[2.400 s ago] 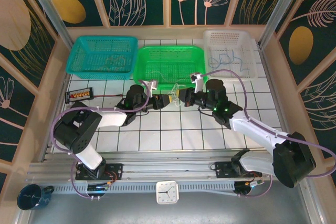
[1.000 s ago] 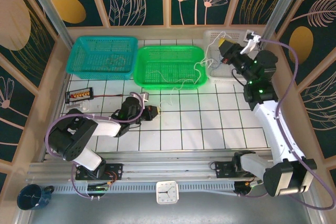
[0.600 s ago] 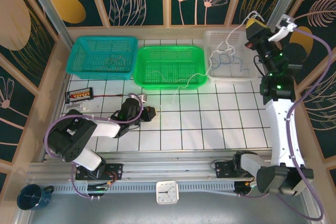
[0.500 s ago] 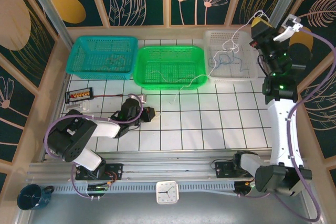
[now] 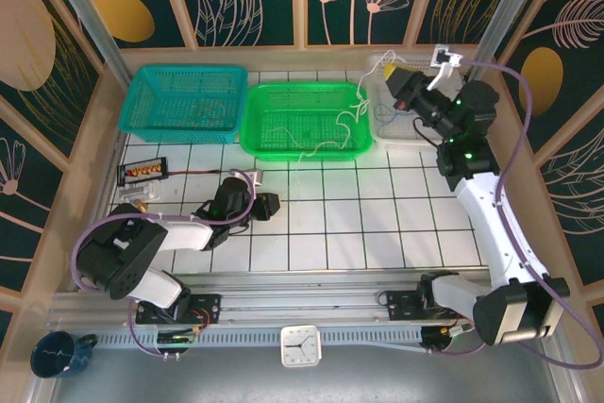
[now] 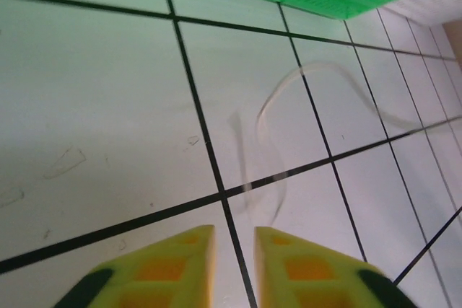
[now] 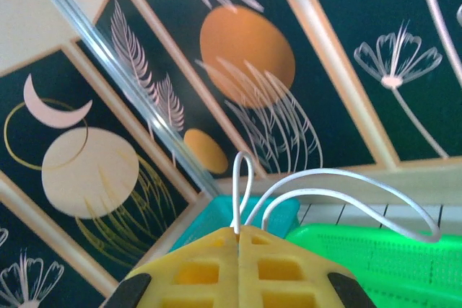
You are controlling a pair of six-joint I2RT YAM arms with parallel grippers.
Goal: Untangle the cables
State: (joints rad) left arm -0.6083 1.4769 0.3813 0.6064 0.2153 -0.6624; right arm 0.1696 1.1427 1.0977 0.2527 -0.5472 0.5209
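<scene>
step in hand: drawing one strand free of the rest. right jaws, raised above and to the right of the green basket (image 5: 283, 150), are pinched tight on a white cable (image 7: 339, 172). the cable sags across the basket's right rim and ends on the surface just in front of it. left jaws, low on the surface in front of the basket, stand slightly apart, nothing between them. a pale strand (image 6: 317, 68) lies just ahead, likely the cable's tail. next, i judge: carry the cable back left over the green basket, without snagging.
</scene>
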